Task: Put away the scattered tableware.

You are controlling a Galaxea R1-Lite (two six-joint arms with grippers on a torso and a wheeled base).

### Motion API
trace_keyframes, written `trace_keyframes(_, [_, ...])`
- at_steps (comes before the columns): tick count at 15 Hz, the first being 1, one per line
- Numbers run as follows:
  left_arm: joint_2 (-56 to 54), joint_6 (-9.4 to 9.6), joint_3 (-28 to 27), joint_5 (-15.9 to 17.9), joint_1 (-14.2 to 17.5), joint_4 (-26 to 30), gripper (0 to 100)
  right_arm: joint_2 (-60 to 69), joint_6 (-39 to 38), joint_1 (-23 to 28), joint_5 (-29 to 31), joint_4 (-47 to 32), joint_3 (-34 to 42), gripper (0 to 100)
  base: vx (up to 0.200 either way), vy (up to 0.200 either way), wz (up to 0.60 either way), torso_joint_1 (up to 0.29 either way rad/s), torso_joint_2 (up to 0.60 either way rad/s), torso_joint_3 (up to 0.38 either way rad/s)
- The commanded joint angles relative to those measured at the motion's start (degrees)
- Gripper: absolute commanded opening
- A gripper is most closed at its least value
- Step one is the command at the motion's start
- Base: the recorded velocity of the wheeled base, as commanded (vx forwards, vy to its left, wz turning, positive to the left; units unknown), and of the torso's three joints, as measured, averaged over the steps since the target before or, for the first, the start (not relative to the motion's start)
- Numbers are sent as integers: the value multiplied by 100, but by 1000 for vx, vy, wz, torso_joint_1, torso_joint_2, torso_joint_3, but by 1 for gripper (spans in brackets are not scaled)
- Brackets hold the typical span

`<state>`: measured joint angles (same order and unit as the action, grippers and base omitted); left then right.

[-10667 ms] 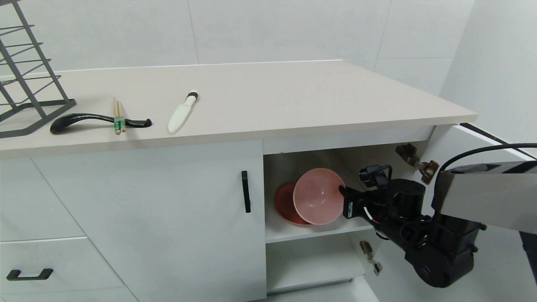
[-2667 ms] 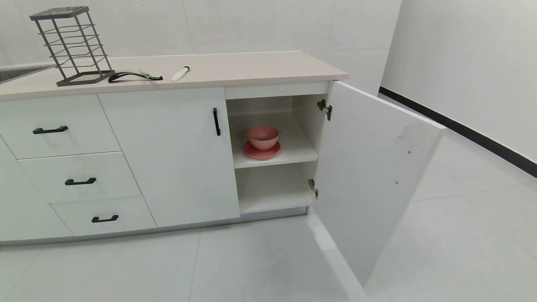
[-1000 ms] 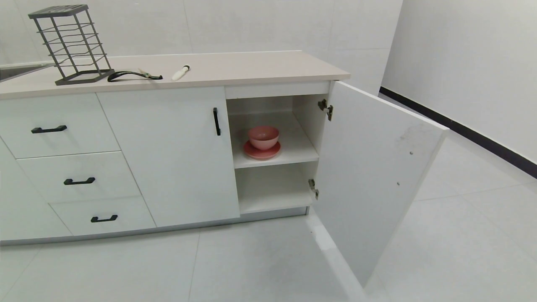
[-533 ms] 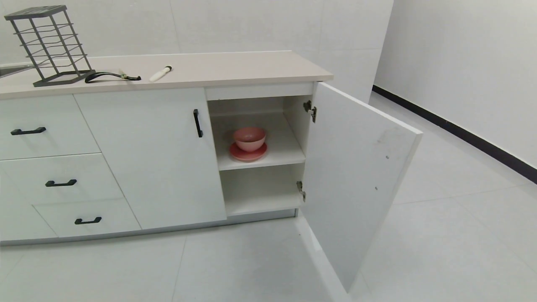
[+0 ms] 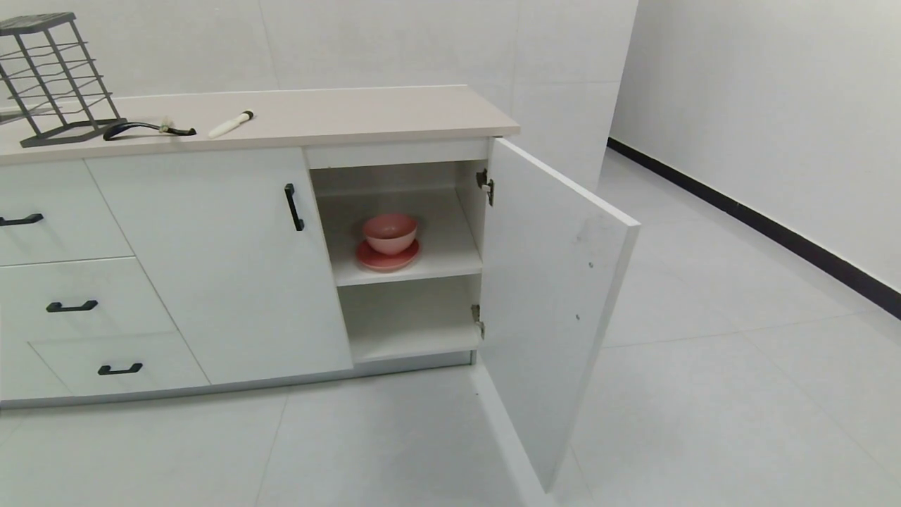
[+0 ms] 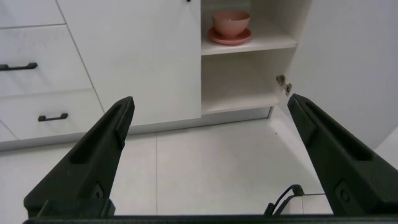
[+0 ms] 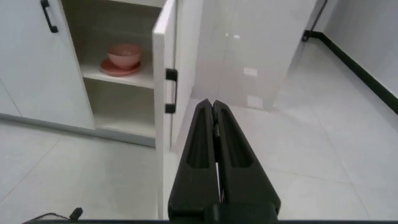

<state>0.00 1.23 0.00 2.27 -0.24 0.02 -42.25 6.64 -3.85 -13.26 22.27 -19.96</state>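
Note:
A pink bowl (image 5: 389, 232) sits upright on a red plate (image 5: 386, 258) on the upper shelf of the open cabinet. On the countertop lie a black ladle (image 5: 138, 128), a pair of chopsticks (image 5: 166, 125) across it, and a white knife (image 5: 230, 124). My left gripper (image 6: 210, 102) is open and empty, high above the floor, well back from the cabinet, with the bowl (image 6: 231, 22) and plate (image 6: 229, 38) ahead of it. My right gripper (image 7: 214, 107) is shut with nothing in it, in front of the open door's edge, and the bowl (image 7: 124, 55) is seen beyond.
The cabinet door (image 5: 556, 296) stands wide open toward me; its black handle (image 7: 171, 91) is on the edge. A dark wire rack (image 5: 49, 77) stands at the counter's left. Drawers (image 5: 70, 306) fill the left side. The lower shelf (image 5: 408, 338) is bare. Tiled floor lies open to the right.
The bowl my right gripper earlier held in the cabinet now rests on the plate, with both arms drawn away. Over the last second the head view has swung right; the things stayed put.

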Motion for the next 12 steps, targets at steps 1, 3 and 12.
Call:
trace_keyframes(1, [0,0,0,2,7,-2,100,-1646,12,25,-133,884,-140,0,0,0,0,0,0,0])
trace_keyframes(3, [0,-9,0,2,7,-2,100,-2402,4,16,-141,1517,-105,0,0,0,0,0,0,0])
trace_keyframes(12, [0,-18,0,2,7,-2,100,-4784,179,34,-502,4145,-105,0,0,0,0,0,0,0])
